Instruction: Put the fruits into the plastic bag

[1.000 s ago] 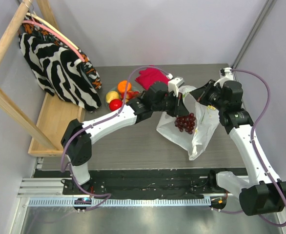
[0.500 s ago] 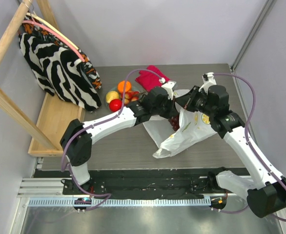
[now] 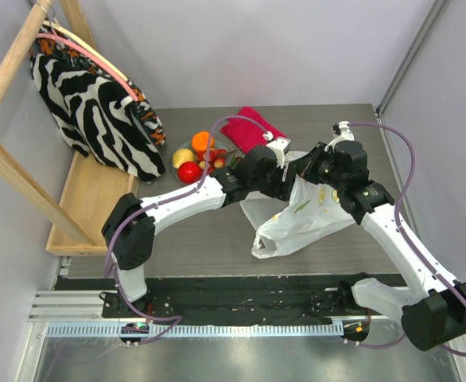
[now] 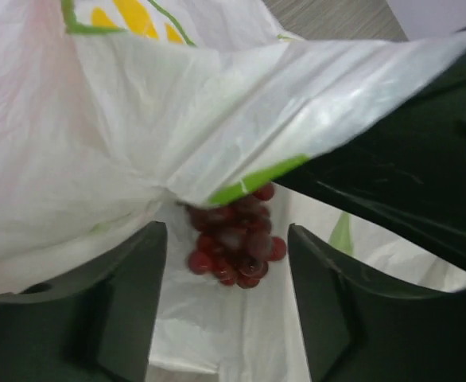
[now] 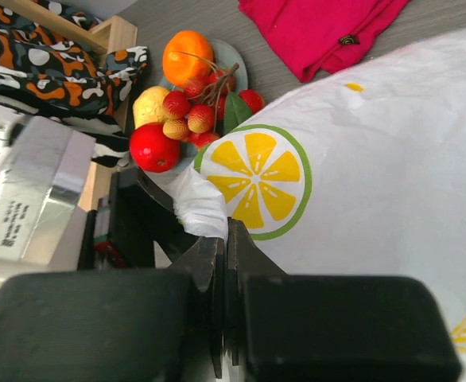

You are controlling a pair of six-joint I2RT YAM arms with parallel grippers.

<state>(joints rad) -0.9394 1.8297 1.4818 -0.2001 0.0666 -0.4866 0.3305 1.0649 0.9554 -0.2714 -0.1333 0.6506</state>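
the left gripper [image 4: 225,239] hangs with its jaws apart and empty inside the plastic bag [image 3: 300,219]. the soft, bruisable grape bunch [image 4: 245,255] lies just beyond its fingertips on thin, crinkly, slippery film. the right gripper [image 5: 222,239] is clenched on the bag's rim. beyond it, the red apple [image 5: 154,147] and orange [image 5: 188,57] look firm, smooth and round, and are best gripped across the middle.

No words or nos. clear enough to read. Tiny print on sticker [image 5: 12,213] on grey block [image 5: 58,167]: too blurry. Small tag [image 5: 346,39] on red cloth [image 5: 312,24]: too small.
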